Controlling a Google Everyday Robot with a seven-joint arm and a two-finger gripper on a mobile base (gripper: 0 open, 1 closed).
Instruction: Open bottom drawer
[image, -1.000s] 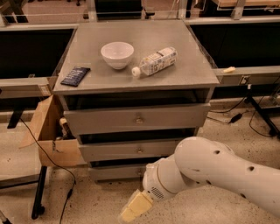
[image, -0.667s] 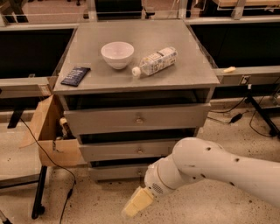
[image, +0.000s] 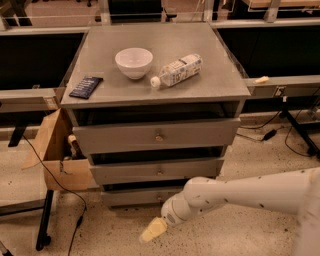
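Our hand hangs low near the floor, just in front of the bottom drawer and apart from it. We cannot tell whether it is open or closed.

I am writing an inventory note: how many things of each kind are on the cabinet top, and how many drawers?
White bowl: 1
Plastic bottle: 1
Dark packet: 1
Drawers: 3 (top drawer, middle drawer, bottom drawer)
Total: 6
The gripper hangs low, in front of and below the bottom drawer.
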